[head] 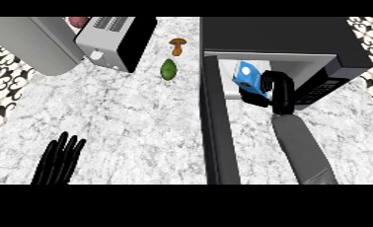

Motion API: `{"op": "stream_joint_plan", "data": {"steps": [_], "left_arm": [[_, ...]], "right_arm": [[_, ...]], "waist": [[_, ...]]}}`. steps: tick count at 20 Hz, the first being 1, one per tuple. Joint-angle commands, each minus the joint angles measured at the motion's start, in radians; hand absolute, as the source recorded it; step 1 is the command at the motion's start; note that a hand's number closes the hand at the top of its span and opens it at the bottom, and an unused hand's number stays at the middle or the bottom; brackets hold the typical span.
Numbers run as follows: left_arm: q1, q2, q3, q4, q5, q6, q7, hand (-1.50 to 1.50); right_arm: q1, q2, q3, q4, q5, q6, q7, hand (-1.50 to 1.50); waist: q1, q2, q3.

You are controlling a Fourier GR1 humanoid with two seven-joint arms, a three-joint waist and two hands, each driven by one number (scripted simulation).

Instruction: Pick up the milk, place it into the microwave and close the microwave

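**A:** Nearest first, then: anything well left of the microwave (277, 36)?

**B:** Only the left robot hand (59, 159), far to the left of it and low on the worktop (138, 122). Fingers straight and slightly apart, holding nothing. Resting, by the look of it.

**A:** And closer in?

**B:** Microwave door (218, 137), swung wide open, jutting forward from the microwave's left front corner. Just right of that door, the right robot hand (277, 90), fingers curled round the milk (245, 75).

**A:** Milk where, exactly?

**B:** At the microwave's mouth, on the door side of the opening, about on the threshold. Hard to tell whether set down or lifted. Sits just left of the palm, toward the door. Long axis pointing roughly into the cavity, a little tilted.

**A:** So the coming move?

**B:** Probably a short push straight back into the microwave, then letting go. Right side far nearer for that. Likely nearer for swinging the door shut too, with the left so far off.

**A:** Counts?

**B:** One milk, one microwave, one door, two robot hands. Farther back, left of the microwave: one green fruit (169, 69), one brown mushroom (177, 46) just behind it, and one toaster (116, 41) farther left again.
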Motion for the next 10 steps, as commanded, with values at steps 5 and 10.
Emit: {"op": "stream_joint_plan", "data": {"steps": [5, 10], "left_arm": [[-0.054, 0.022, 0.016, 0.034, -0.059, 0.029, 0.037, -1.5], [-0.061, 0.03, 0.007, 0.028, -0.091, 0.035, 0.05, -1.5]], "right_arm": [[-0.229, -0.135, -0.036, 0.177, 0.06, -0.115, 0.134, 1.5], [-0.232, -0.166, -0.008, 0.232, 0.1, -0.162, 0.152, -1.5]], "waist": [[0.052, 0.046, 0.009], [0.059, 0.047, 0.009]]}}
